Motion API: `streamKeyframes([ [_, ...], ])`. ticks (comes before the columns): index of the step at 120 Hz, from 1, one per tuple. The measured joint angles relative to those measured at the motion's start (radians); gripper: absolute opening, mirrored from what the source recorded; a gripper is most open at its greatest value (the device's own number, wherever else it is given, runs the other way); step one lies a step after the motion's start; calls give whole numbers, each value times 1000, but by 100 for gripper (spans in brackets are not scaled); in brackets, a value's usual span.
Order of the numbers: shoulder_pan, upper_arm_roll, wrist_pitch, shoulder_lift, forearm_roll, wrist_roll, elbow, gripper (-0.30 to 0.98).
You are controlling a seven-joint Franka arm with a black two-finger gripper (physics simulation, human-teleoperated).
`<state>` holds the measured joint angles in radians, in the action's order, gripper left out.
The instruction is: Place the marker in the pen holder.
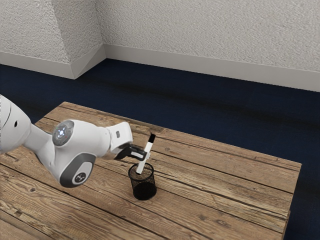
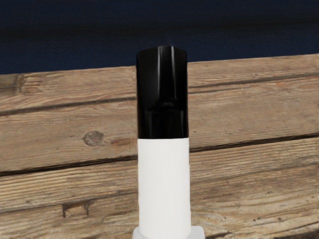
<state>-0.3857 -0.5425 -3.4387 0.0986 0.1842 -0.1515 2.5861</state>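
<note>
From where I'm standing, the marker (image 1: 145, 157) is a slim, straight thing with a plain white barrel and a glossy black cap. The cap is the upper end, about as wide as the barrel, with lengthwise facets that catch pale streaks of light. Partway down it there's a small curved step, and the black meets the white in a clean, straight line. I can see no lettering on the white part that shows. The bottom end has a bit of black on it too.

The gripper (image 1: 145, 154) has its fingers pinching the marker by its white barrel, one on each side. It's tilted, cap up and leaning toward the exterior view's right, with its lower end at the mouth of the black mesh pen holder (image 1: 144, 191); I can't tell how far in it reaches. The holder stands upright on the worktop (image 1: 215, 200), all weathered brown planks with knots.
</note>
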Motion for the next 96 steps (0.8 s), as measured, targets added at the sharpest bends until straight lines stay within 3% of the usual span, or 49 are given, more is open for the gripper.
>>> streamKeyframes([
  [7, 0, 0, 0, 9, 0, 6, -1, -10],
  [28, 0, 0, 5, 3, 3, 13, -3, 28],
  [42, 0, -1, 7, -4, 4, 16, -3, 45],
  [65, -1, -1, 11, -24, 5, 20, -1, 59],
  [81, -4, 4, 79, -240, 1, 23, -11, 64],
  [89, 10, 44, 173, -285, -26, 24, -122, 65],
  [96, 16, 70, 391, -266, -93, 25, -374, 66],
])
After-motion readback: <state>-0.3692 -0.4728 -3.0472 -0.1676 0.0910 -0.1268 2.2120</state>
